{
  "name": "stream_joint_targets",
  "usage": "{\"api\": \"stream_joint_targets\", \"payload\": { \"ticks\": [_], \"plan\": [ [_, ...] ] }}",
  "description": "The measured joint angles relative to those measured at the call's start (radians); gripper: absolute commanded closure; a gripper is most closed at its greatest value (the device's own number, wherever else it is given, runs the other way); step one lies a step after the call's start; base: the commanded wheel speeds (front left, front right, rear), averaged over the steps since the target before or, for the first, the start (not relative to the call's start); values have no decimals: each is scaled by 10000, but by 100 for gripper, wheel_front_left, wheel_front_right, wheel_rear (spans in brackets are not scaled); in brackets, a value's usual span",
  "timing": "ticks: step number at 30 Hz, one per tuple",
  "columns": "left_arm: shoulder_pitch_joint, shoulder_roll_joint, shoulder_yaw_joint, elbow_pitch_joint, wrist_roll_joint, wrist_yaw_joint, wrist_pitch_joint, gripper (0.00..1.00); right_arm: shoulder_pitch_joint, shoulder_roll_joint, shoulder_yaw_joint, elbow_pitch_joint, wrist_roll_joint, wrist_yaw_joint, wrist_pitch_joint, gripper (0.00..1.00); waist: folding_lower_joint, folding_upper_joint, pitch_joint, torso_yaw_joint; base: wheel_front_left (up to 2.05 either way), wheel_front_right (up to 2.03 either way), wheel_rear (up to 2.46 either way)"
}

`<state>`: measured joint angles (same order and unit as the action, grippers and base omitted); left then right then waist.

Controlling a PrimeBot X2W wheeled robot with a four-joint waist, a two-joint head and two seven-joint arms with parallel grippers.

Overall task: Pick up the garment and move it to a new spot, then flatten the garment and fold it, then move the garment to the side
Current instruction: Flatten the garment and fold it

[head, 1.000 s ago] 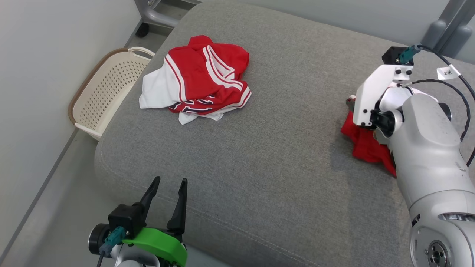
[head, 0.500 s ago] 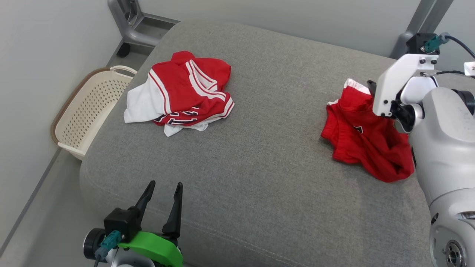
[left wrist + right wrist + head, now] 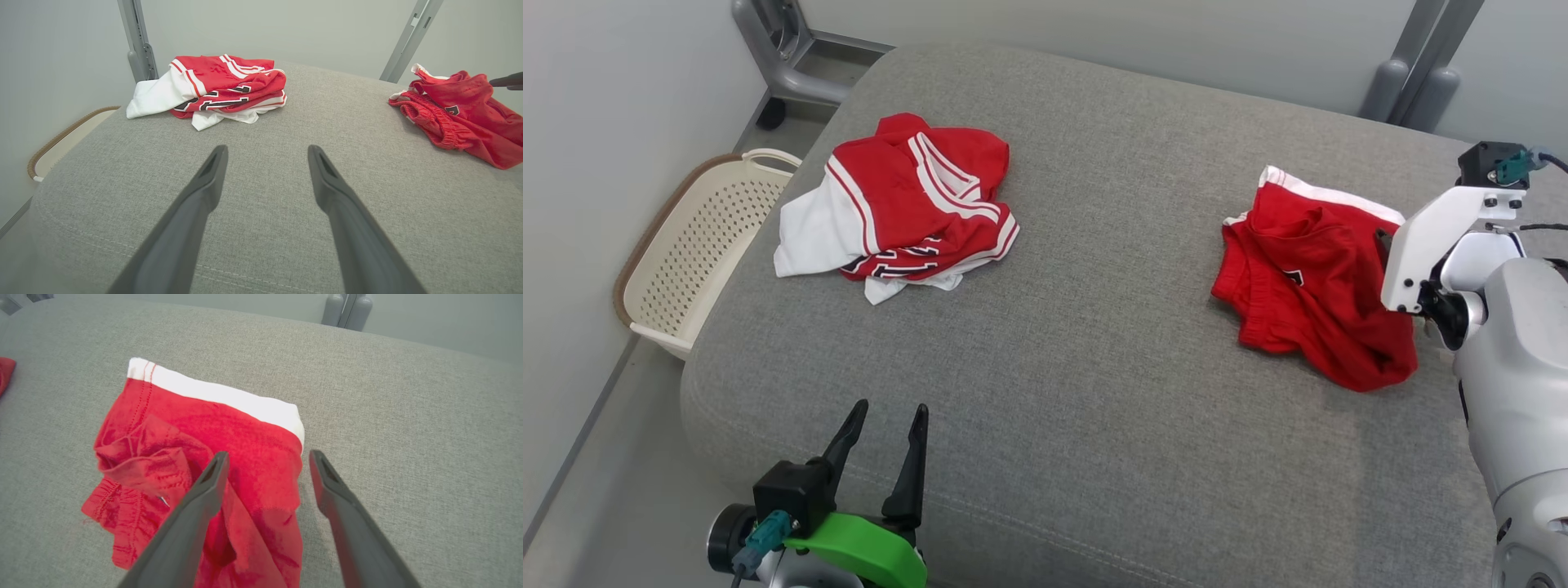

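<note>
On the grey cushion [image 3: 1094, 392], red shorts [image 3: 1311, 306] lie crumpled toward its right end. Their white hem band faces the cushion's far edge and the elastic waistband is bunched on the side toward the cushion's middle. Over that heap sits the right gripper [image 3: 265, 457], fingers spread wide and gripping nothing (one finger over red cloth, the other over bare cushion just beside the hem; can't tell if either tip touches). At the cushion's near-left corner is the left gripper [image 3: 891, 406], fingers also wide apart and empty, pointing across the cushion. A red-and-white jersey pile [image 3: 907, 208] is bunched on the cushion's far-left part, well apart from the shorts, with bare fabric between. A perforated cream basket [image 3: 698, 253] stands on the floor just beside the cushion's left edge.
</note>
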<state>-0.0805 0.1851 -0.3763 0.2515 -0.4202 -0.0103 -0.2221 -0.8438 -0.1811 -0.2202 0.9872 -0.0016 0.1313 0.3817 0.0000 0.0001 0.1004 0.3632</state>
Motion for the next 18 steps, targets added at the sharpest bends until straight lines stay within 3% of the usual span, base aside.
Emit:
{"api": "stream_joint_targets", "payload": {
  "ticks": [5,6,8,18],
  "plan": [
    [-6,31,-59,-19,-10,0,12,0,173,-119,-247,-115,-399,0,-313,0,0,0,78,46,0,0,0],
    [-7,33,-73,-19,-10,2,13,0,226,-107,-284,-102,-485,0,-313,19,0,0,83,59,0,0,0],
    [-9,38,-90,-19,-12,12,15,0,294,-102,-307,-96,-648,0,-318,97,0,0,97,89,0,0,0],
    [-35,59,-132,-31,-79,29,12,0,465,-299,-69,-4,-1156,0,-422,100,0,0,313,157,0,0,0]
  ]
}}
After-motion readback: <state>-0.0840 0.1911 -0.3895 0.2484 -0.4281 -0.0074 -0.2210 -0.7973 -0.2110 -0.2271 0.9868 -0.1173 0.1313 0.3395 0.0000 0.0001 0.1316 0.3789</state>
